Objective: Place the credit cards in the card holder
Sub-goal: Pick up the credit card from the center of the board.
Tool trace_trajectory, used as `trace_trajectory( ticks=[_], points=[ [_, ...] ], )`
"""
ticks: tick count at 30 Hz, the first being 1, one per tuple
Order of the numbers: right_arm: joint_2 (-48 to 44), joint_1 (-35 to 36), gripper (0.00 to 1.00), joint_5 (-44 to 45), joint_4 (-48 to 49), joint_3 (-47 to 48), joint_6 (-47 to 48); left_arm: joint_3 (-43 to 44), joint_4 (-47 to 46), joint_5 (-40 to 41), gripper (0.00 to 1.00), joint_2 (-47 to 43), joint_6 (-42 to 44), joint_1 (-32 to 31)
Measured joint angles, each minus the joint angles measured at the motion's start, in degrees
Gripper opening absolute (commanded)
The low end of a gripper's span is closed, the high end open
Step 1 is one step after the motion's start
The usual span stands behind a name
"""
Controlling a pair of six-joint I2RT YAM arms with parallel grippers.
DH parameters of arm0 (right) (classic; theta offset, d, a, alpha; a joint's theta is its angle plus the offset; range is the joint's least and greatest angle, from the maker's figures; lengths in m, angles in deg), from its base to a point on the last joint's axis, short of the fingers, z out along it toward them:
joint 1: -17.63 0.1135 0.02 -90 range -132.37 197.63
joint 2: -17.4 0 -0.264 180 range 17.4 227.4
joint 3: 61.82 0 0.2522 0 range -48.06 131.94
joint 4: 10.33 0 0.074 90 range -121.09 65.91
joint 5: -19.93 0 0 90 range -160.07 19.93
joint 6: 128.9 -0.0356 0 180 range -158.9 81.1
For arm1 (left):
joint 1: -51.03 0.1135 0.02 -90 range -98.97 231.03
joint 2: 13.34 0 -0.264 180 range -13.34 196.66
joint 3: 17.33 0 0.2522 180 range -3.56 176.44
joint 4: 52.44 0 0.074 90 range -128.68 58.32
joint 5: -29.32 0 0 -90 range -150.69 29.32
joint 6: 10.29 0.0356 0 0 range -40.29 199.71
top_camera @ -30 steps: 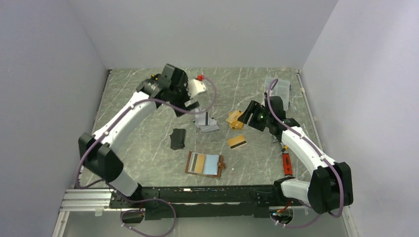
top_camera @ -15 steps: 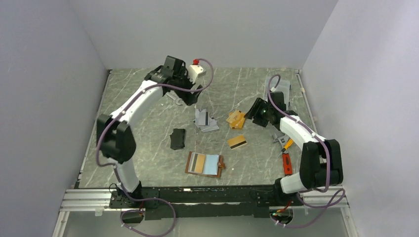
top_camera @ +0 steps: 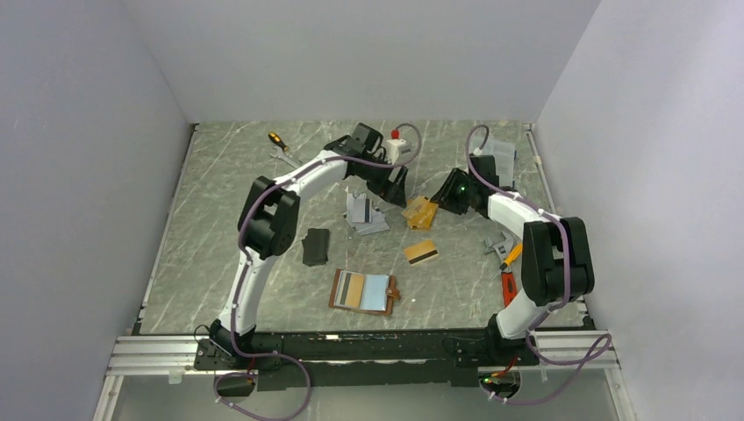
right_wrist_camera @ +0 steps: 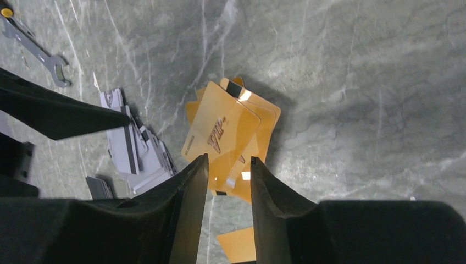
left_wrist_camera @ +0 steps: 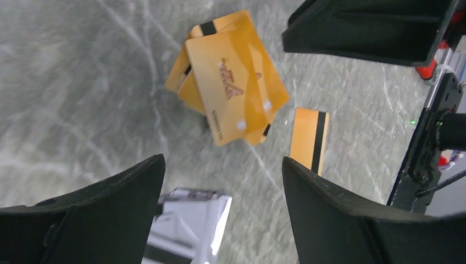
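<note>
Two hands hang close over one heap of cards; directions below read the top view as a dial, with 12 at the far wall.

The right hand has its fingers drawn to a narrow slit, and I can see nothing clamped between them. The slit sits over the near edge of the fanned gold cards. Whether the tips touch them cannot be told.

The left hand is spread wide and holds nothing, with bare surface showing between its fingers.

From above, the left hand stands at 11 o'clock of the gold cards and the right hand at 2 o'clock, both just beside them.

At 9 o'clock of that heap, slightly apart from it, lies a loose pile of silver-grey cards. At 6 o'clock, clear of the heap, a single gold card lies alone with its dark stripe up.

Further out at 7 o'clock, near the front edge, the card holder lies opened flat with its pale inner sleeves upward, well apart from both hands. A stack of black cards rests at 10 o'clock of the holder.

Toward the far left a spanner and a screwdriver lie together.
</note>
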State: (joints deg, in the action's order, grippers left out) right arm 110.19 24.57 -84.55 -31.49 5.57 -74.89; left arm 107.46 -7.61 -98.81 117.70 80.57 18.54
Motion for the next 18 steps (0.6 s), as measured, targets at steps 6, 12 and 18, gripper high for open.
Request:
trace_trajectory(
  ticks=[6,12,18],
  points=[
    [3.9,0.0,0.27,-1.0,1.5,3.5,0.0,2.8,-1.1,-1.0,0.75,4.4,-3.9,-2.5],
    [7.1,0.0,0.16,-1.8,3.0,4.0,-0.2,2.7,-1.9,-1.0,0.72,6.1,-5.2,-2.6],
    [8.0,0.0,0.09,-2.8,3.6,3.9,-0.5,2.7,-2.5,-1.0,0.68,6.7,-5.9,-2.2]
  ],
)
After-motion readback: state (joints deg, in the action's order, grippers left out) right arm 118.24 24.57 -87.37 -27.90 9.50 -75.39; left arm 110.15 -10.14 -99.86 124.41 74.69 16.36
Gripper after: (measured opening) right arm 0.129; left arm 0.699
